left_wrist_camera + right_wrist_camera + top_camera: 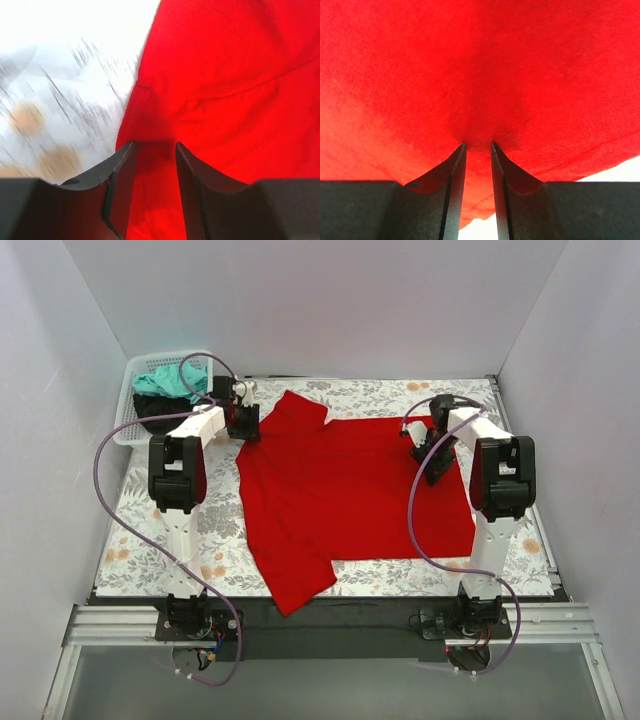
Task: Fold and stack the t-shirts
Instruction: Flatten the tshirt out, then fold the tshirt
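**A:** Where is the red t-shirt [350, 490] lying?

**B:** It is lying flat in the middle of the flowered tablecloth [150, 530], with one sleeve [300, 408] pointing to the far side and the other sleeve [297, 585] hanging towards the near edge. The teal t-shirt [168, 380] and a black one [152, 406] are sitting crumpled in the white lattice basket [127, 425] at the far left corner.

**A:** And the grippers?

**B:** The right gripper [478, 146] is open over the cloth near its far right corner, and the fabric is lying smooth beneath the tips. The left gripper [155, 147] is straddling the shirt's edge by the far sleeve. It is not biting yet.

**A:** So this is looking like a fold of the far side over towards us?

**B:** I am judging so. To do it well, both should be holding firmly before either arm is lifting. Both should then be rising together, keeping the edge taut between them so that it is landing straight and not sagging in the middle.

**A:** Is there room?

**B:** The basket is sitting just beside the left gripper, so swinging outward there is risking a knock. The enclosure walls are standing near on both sides. The middle and near part of the table are offering the freest path.
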{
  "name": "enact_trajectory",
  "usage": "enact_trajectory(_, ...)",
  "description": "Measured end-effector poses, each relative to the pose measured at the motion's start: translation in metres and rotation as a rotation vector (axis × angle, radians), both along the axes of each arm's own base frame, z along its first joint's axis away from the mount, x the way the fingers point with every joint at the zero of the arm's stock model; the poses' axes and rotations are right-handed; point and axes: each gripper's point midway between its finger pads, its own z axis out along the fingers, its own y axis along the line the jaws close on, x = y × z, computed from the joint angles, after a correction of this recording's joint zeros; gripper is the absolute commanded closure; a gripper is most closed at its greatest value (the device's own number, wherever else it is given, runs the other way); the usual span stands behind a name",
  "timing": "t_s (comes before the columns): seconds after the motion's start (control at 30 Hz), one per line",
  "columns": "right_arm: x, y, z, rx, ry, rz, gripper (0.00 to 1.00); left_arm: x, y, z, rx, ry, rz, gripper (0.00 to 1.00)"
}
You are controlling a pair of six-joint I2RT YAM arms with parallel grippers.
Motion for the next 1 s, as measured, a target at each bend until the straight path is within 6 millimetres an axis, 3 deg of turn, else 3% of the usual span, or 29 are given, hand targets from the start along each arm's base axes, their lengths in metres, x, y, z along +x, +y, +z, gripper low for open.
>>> enact_trajectory(0.17, 0.034, 0.0, 0.0, -0.017, -0.036, -0.035, 0.64, 0.046, 0.006, 0.001, 0.004, -0.066, 0.026, 0.64)
enact_trajectory(0.23, 0.05, 0.002, 0.001, -0.014, -0.063, -0.05, 0.57, 0.064, 0.008, 0.002, 0.007, -0.087, 0.031, 0.61)
enact_trajectory(0.27, 0.058, 0.003, 0.002, -0.011, -0.082, -0.057, 0.5, 0.073, 0.008, 0.003, 0.005, -0.105, 0.029, 0.57)
enact_trajectory(0.37, 0.075, 0.007, 0.004, 0.01, -0.136, -0.059, 0.41, 0.074, 0.005, 0.006, -0.005, -0.108, -0.001, 0.44)
enact_trajectory(0.4, 0.077, 0.008, 0.005, 0.017, -0.145, -0.057, 0.35, 0.072, 0.002, 0.009, -0.015, -0.111, -0.021, 0.27)
enact_trajectory(0.43, 0.077, 0.01, 0.007, 0.027, -0.154, -0.052, 0.31, 0.068, 0.0, 0.01, -0.023, -0.11, -0.046, 0.21)
enact_trajectory(0.5, 0.07, 0.013, 0.015, 0.049, -0.163, -0.038, 0.1, 0.051, -0.006, 0.018, -0.052, -0.093, -0.095, 0.19)
enact_trajectory(0.6, 0.048, 0.015, 0.049, 0.081, -0.206, 0.019, 0.02, 0.016, -0.012, 0.045, -0.081, -0.08, -0.175, 0.17)
enact_trajectory(0.73, 0.018, 0.013, 0.114, 0.09, -0.362, 0.136, 0.07, -0.037, -0.022, 0.118, -0.114, -0.17, -0.323, 0.17)
enact_trajectory(0.8, -0.005, 0.008, 0.129, 0.071, -0.404, 0.206, 0.18, -0.074, -0.027, 0.152, -0.119, -0.218, -0.398, 0.17)
enact_trajectory(0.9, -0.039, -0.002, 0.117, 0.025, -0.367, 0.296, 0.35, -0.129, -0.039, 0.172, -0.103, -0.259, -0.502, 0.24)
enact_trajectory(1.0, -0.073, -0.017, 0.074, -0.022, -0.238, 0.372, 0.44, -0.18, -0.065, 0.153, -0.082, -0.213, -0.626, 0.29)
